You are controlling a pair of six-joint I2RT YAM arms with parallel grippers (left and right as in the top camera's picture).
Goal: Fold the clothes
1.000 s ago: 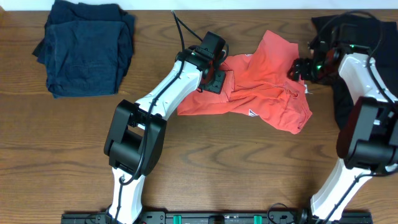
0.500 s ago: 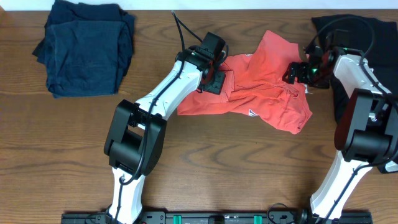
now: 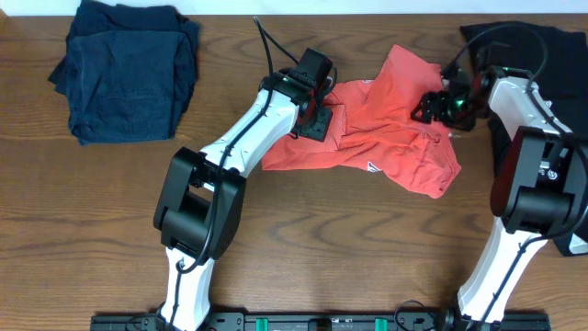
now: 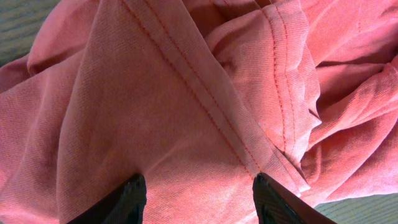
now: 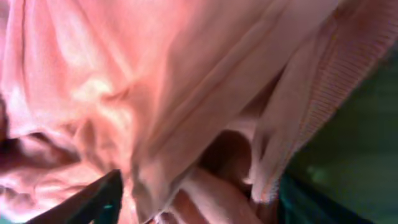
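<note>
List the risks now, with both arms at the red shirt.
1. The red shirt lies in layers below the open left fingers; closing on it may pinch several layers and drag the fold askew.
2. The right fingers straddle a thick wad near the shirt's edge, close to the dark garment; a grip there might slip.

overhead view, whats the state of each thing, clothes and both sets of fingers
red shirt, crumpled, not folded
blue clothes, folded in a stack
black garment, loose heap, not folded
left fingers, open, tips above the red shirt
right fingers, open, shirt fabric bunched between them
</note>
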